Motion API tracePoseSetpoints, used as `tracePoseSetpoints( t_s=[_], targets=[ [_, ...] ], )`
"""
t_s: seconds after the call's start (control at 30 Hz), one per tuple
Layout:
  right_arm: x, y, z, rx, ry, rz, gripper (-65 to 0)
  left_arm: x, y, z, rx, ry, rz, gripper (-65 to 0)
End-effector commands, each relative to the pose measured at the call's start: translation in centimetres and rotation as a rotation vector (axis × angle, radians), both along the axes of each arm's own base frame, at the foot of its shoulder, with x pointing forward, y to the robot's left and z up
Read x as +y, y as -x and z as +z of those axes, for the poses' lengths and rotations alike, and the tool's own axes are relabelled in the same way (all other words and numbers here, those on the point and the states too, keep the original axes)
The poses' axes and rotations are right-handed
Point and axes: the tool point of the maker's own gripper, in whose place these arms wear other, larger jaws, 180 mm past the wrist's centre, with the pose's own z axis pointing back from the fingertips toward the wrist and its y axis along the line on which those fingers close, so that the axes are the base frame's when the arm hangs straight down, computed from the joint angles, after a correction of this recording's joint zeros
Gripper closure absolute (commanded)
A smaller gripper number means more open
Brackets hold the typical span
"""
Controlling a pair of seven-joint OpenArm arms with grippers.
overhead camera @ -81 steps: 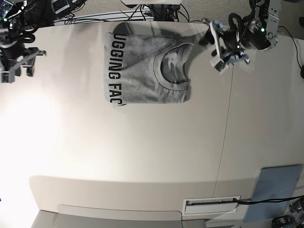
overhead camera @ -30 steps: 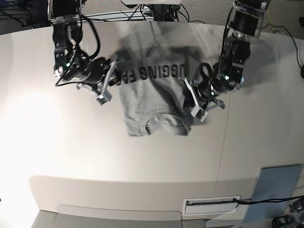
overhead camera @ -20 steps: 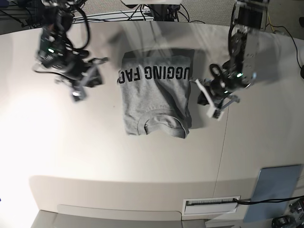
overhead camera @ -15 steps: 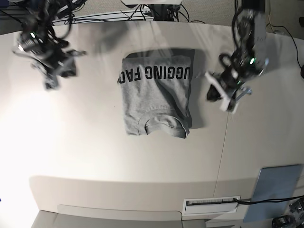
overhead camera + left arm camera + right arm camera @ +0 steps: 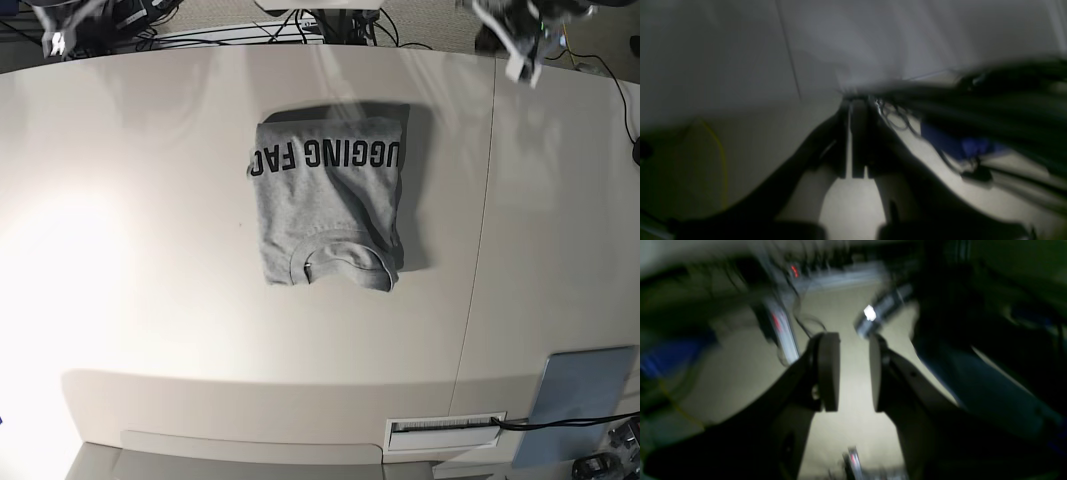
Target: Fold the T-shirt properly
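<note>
Jaws: left gripper [image 5: 853, 103] closed, right gripper [image 5: 854, 336] parted, both empty. Shirt [image 5: 330, 200], folded, lettering up; grippers well apart from it, presumably because folding is finished.

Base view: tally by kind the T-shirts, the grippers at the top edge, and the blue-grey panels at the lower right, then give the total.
Heather-grey T-shirt: 1
Grippers: 2 (left gripper, right gripper)
Blue-grey panel: 1
Total: 4
</note>
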Motion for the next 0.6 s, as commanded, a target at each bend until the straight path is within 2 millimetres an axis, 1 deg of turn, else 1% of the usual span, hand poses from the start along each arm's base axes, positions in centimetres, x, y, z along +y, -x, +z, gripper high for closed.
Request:
tracePoseSetpoints(
  t_s=[0.0,0.07,0.13,0.27,0.37,0.47,0.57],
  targets=[
    [-0.3,1.4,0.0,0.03,0.015,-0.007,-15.2,-0.3,1.9,-0.2,0.042,0.017,-0.02,-1.7],
    [-0.4,3.8,-1.3,0.083,0.012,-0.041,-15.2,-0.5,5.1,-1.6,0.137,0.042,-0.03,-1.7],
    [-0.6,5.7,-3.1,0.111,-0.012,-0.081,-15.2,-0.5,7.9,-3.4,0.219,0.065,-0.011,-1.7],
    [-1.2,8.9,-7.4,0.187,-0.075,-0.157,-15.2,0.0,11.8,-7.8,0.307,0.081,0.063,-1.8],
    [-1.9,10.3,-10.7,0.255,-0.129,-0.205,-15.2,0.0,14.6,-11.4,0.419,0.076,0.067,-1.8],
    [-3.0,10.5,-13.7,0.28,-0.19,-0.258,-15.2,-0.6,16.0,-14.6,0.52,0.096,0.094,-1.8],
    [-4.2,10.1,-16.1,0.277,-0.223,-0.297,-15.2,-0.9,15.5,-17.2,0.553,0.112,0.129,-1.8]
  ],
)
